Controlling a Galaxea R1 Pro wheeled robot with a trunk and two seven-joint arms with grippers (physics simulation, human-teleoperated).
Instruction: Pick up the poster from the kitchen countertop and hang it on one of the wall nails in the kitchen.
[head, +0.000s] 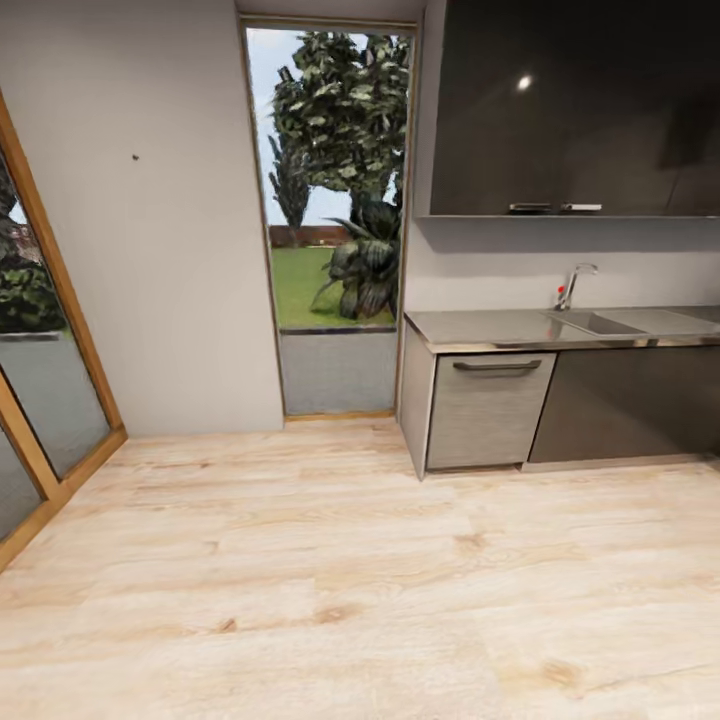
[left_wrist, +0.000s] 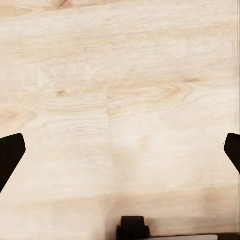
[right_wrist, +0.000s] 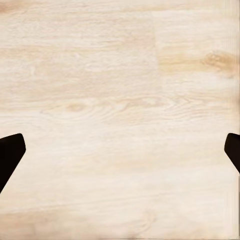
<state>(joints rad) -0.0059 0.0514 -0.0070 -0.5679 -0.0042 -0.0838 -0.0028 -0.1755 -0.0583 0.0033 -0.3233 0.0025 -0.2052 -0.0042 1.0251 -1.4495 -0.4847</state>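
We are out on the wooden floor (head: 330, 580) of the kitchen, and we cannot see the poster anywhere yet. So we cannot say which way it lies from either claw, or which arm is nearer to it.

What we can see is the worktop (head: 480, 328). It is ahead of us and off to our right, with a sink (head: 598, 322) and a tap (head: 572, 285) set in it. The part we can see has no poster on it. The worktop runs on past the right edge of our view, so we think the poster may be further along that way, and we would have to turn or roll to the right to find it.

On the pale wall to our left there is a tiny dark dot (head: 136, 157), high up. It may be a wall nail, but it is too small to be sure. Next to it is a tall window (head: 335, 180) with trees outside.

Our left claw (left_wrist: 120, 160) points down at the floor, its fingers wide apart and holding nothing. Our right claw (right_wrist: 120, 160) is the same, spread wide over bare boards.
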